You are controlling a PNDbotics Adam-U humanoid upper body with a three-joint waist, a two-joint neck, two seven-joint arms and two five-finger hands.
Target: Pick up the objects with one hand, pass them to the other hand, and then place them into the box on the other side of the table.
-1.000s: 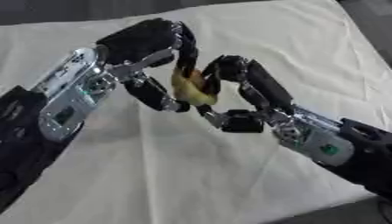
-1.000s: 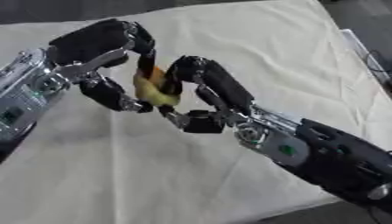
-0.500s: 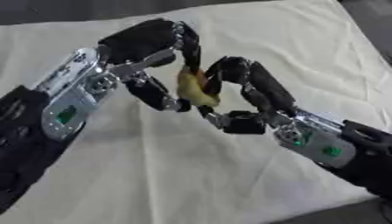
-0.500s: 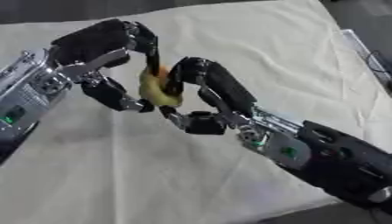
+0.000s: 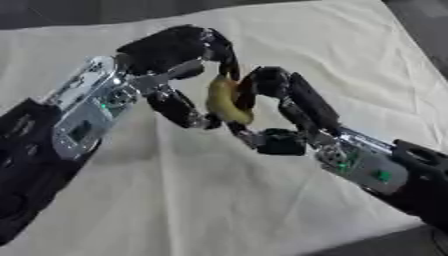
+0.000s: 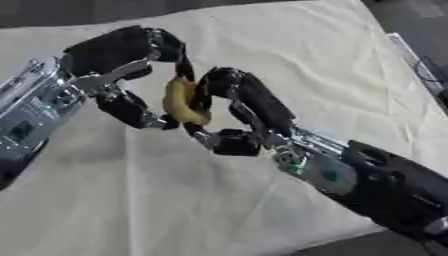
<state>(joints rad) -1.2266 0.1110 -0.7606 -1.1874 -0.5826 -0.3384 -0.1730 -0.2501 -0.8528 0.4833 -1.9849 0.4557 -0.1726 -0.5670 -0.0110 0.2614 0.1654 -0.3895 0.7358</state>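
A small yellow banana (image 5: 226, 99) hangs above the table between my two hands. My left hand (image 5: 175, 60) comes in from the left, its fingers curled over the banana's top and its thumb below. My right hand (image 5: 284, 107) comes in from the lower right, with fingers curled round the banana's right side. Both hands touch the banana at once. The lower end of the banana is partly hidden by fingers. No box shows in either view.
A cream cloth (image 5: 332, 45) covers the table (image 6: 398, 42), lying slightly wrinkled. The table's right edge shows at the upper right, with dark floor beyond it. Dark floor also shows along the top and at the lower right corner.
Both hands stay together on the banana. The pair has shifted very slightly; the grip looks the same.
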